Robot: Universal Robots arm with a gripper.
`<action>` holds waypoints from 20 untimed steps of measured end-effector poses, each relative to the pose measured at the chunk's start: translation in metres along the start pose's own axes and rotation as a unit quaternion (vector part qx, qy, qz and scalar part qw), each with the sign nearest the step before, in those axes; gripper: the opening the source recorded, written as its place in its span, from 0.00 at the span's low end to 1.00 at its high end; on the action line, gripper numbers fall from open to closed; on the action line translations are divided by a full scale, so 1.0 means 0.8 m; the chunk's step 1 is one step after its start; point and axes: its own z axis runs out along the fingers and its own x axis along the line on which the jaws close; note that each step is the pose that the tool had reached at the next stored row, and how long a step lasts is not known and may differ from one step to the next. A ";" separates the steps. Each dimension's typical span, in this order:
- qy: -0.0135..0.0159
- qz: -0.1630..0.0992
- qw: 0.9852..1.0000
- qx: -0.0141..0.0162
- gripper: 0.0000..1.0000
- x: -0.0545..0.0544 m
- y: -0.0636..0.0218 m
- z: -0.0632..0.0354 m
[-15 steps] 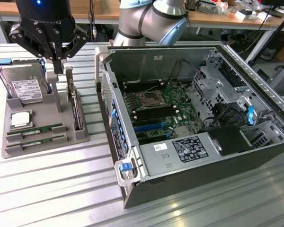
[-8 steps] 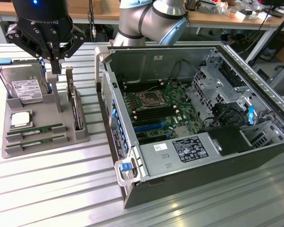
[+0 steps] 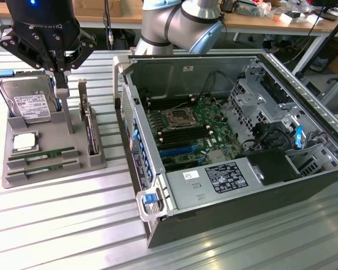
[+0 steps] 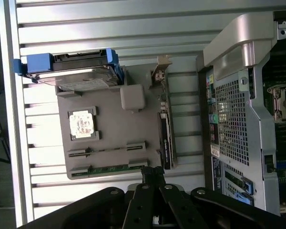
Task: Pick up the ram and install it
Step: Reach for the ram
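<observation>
- Gripper (image 3: pixel 57 73): my fingers are closed together with nothing between them. I have hold of no part.
- Position: I hang above the tray (image 3: pixel 50 175), apart from everything it carries. In the wrist view my fingertips line up near one end of the ram holder, but I judge there is no contact.
- Ram (image 3: pixel 42 153): it sits seated in its holder on the tray, just beside the processor (image 3: pixel 23 142) and near the foot of the card (image 3: pixel 90 132). It looks undisturbed. The neighbouring holder carries a second stick.
- Hard drive (image 3: pixel 29 104): it stands at the far end of the tray and plays no part here.
- Case (image 3: pixel 186 70): it lies open to the exterior view's right of the tray, with the board (image 3: pixel 214 126) exposed.
- Slots (image 3: pixel 183 134): the long black slots beside the socket look empty as far as I can make out. No green stick stands in them.
- Finding: the pick-up is not done and the installation is not done. I judge the whole task outstanding.
</observation>
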 end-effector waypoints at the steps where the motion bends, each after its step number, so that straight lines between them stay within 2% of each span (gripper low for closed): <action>1: 0.000 0.000 1.000 0.000 0.10 0.000 0.000 0.000; 6: 0.000 0.000 1.000 0.000 0.10 0.000 0.000 0.000; 13: 0.000 0.000 1.000 0.000 0.10 -0.001 -0.013 -0.001; 20: 0.000 0.000 1.000 0.000 0.10 -0.001 -0.013 -0.001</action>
